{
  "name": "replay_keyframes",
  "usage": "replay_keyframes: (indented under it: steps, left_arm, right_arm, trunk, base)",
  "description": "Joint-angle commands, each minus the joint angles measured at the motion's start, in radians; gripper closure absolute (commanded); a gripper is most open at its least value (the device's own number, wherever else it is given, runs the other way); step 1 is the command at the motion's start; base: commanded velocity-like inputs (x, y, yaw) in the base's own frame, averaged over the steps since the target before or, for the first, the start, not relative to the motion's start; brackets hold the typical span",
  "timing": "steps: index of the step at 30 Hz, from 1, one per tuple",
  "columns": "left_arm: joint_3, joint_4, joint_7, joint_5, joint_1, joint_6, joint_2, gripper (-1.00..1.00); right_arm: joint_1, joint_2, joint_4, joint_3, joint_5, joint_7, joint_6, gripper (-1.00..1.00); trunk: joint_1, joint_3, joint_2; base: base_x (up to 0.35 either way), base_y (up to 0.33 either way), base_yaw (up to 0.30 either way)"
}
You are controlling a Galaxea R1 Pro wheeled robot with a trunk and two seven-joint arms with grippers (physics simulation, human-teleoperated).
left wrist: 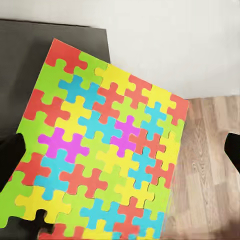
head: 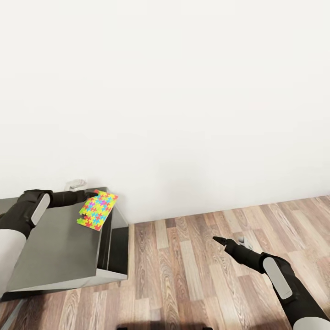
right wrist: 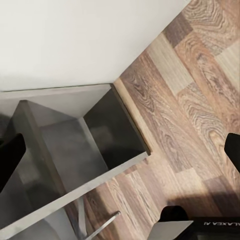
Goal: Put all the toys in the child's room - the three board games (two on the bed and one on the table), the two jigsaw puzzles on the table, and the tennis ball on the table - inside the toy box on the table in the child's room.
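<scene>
Bright red, yellow, green, blue and purple pieces cover the lid of a puzzle, a flat box lying at the far right corner of the dark grey table. Its far right corner juts past the table's right edge, over the floor.

At the left of the head view the left arm reaches across the far edge of the table, and the left gripper sits at the puzzle's far left edge. The left wrist view has the puzzle spread wide between two dark fingertips, one on each side, so the jaws stand apart; I cannot tell whether they touch the box.

The right gripper hangs low over the wood planks at the right, well apart from the table, pointing left toward it. In the head view its fingers look close together; the right wrist view shows two dark fingertips at opposite edges with nothing between them, so it grips nothing.

That same view takes in the table's end panel, pale shelf faces, and the white wall behind.
</scene>
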Motion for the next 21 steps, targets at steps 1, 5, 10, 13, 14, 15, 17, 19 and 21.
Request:
replay_keyframes:
  steps: [1,5,10,13,14,15,17,19,21]
  left_arm:
    - [-0.001,0.000,-0.032,0.004,0.004,0.006,0.006,-1.00]
    - [-0.002,0.000,-0.226,-0.002,0.037,0.008,0.032,-1.00]
    - [-0.003,0.000,-0.403,-0.005,0.075,0.008,0.043,-1.00]
    - [-0.004,0.000,-0.453,-0.005,0.100,0.007,0.050,-1.00]
    - [-0.004,0.000,-0.458,-0.005,0.105,0.006,0.050,-1.00]
    - [-0.003,0.000,-0.465,-0.004,0.114,0.005,0.052,-1.00]
    - [-0.002,0.000,-0.473,-0.003,0.127,0.003,0.054,-1.00]
    - [-0.002,0.001,-0.477,-0.001,0.137,0.001,0.056,-1.00]
    - [-0.002,0.001,-0.479,0.001,0.141,0.000,0.059,-1.00]
  right_arm:
    - [-0.001,0.000,0.000,-0.002,0.001,0.003,0.006,-1.00]
    - [-0.001,0.002,0.000,-0.001,0.002,0.003,0.005,-1.00]
    - [-0.001,0.003,0.000,0.000,0.007,0.003,0.005,-1.00]
    - [-0.001,0.004,0.000,0.000,0.010,0.003,0.005,-1.00]
    - [-0.001,0.004,0.000,0.000,0.010,0.003,0.005,-1.00]
    - [-0.001,0.004,0.000,0.000,0.010,0.003,0.005,-1.00]
    - [-0.001,0.004,0.000,0.000,0.011,0.003,0.005,-1.00]
    - [-0.001,0.004,0.000,-0.001,0.012,0.003,0.005,-1.00]
    - [-0.001,0.004,0.000,0.000,0.013,0.002,0.004,-1.00]
  trunk:
    - [0.001,0.000,-0.002]
    - [0.001,0.006,-0.002]
    - [0.001,0.014,-0.002]
    - [0.001,0.018,-0.002]
    - [0.001,0.019,-0.002]
    - [0.001,0.020,-0.002]
    - [0.001,0.021,-0.002]
    - [0.001,0.021,-0.002]
    - [0.001,0.021,-0.002]
  base:
    - [0.000,0.000,-0.029]
    - [0.000,0.000,0.062]
    - [0.000,0.000,0.135]
    - [0.000,0.000,0.162]
    - [0.000,0.000,0.131]
    - [0.000,0.000,0.084]
    - [0.000,0.000,0.055]
    - [0.000,0.000,0.028]
    - [0.000,0.000,0.019]
